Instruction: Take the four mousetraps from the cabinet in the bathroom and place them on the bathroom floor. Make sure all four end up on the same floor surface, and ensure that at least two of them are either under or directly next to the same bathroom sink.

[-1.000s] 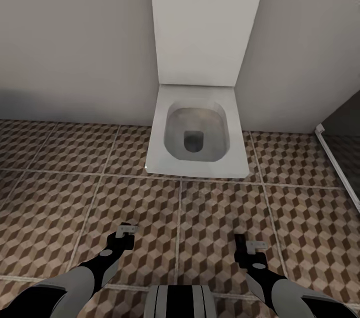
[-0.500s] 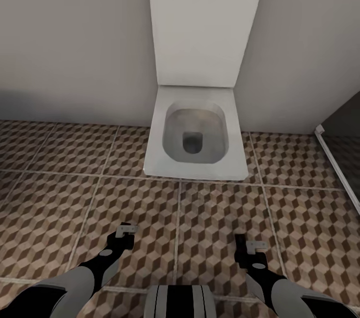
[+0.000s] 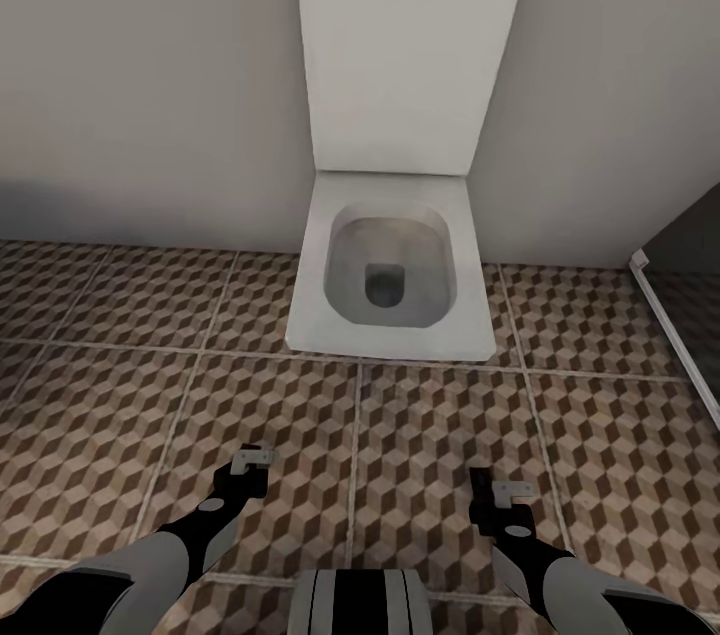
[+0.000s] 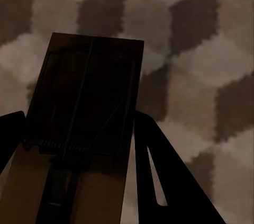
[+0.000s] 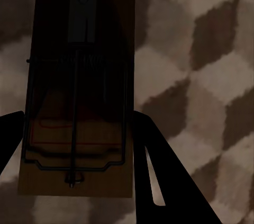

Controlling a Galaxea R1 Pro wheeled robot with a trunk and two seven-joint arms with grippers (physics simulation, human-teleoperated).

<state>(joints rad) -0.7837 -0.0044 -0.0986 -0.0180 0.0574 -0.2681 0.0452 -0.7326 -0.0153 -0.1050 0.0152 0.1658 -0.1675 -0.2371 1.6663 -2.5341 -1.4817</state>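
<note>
Both arms hang low over the bathroom floor (image 3: 430, 425) of brown cube-patterned tiles. My left gripper (image 3: 250, 471) is shut on a mousetrap (image 4: 84, 128), a flat brown wooden board with a dark wire spring, held between the dark fingers (image 4: 159, 171). My right gripper (image 3: 497, 495) is shut on a second mousetrap (image 5: 79, 86), clamped the same way between its fingers (image 5: 159, 166). Both traps hang a little above the tiles. The cabinet and the sink are out of view.
A white square toilet (image 3: 392, 265) with its tall tank panel (image 3: 410, 35) stands against the pale wall straight ahead. At the right edge a dark glass panel (image 3: 695, 235) with a white floor rail (image 3: 675, 330) runs toward me. Open tiles lie to the left.
The whole picture has shifted very slightly, so the camera moved a touch. Both grippers keep the same pose and hold on their mousetraps.
</note>
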